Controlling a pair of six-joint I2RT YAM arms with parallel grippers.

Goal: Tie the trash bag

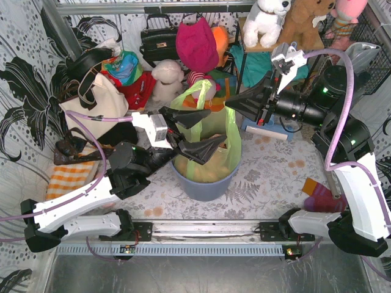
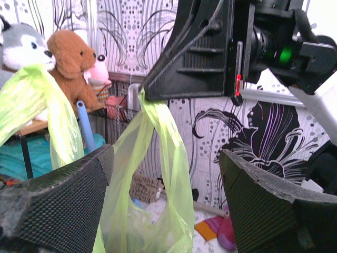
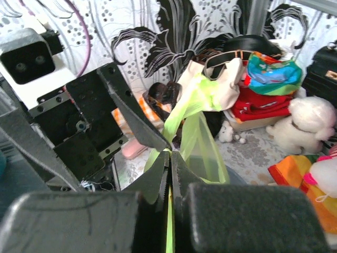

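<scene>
Cannot see the bottom of the trash bag (image 1: pixel 231 139), sunk in the blue bin (image 1: pixel 204 187) below the left gripper (image 1: pixel 217 127). Nor its handle end, pinched inside the right gripper (image 3: pixel 169 159).

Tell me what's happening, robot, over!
Right gripper shut on trash bag, one handle lifted. Left gripper open, holding nothing. Bag untied, sitting in blue bin.

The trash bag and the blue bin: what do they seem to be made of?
The trash bag: thin plastic film, lime-green and translucent; light passes through and it wrinkles. The blue bin: probably rigid plastic with a smooth finish; its wall keeps a round shape.
</scene>
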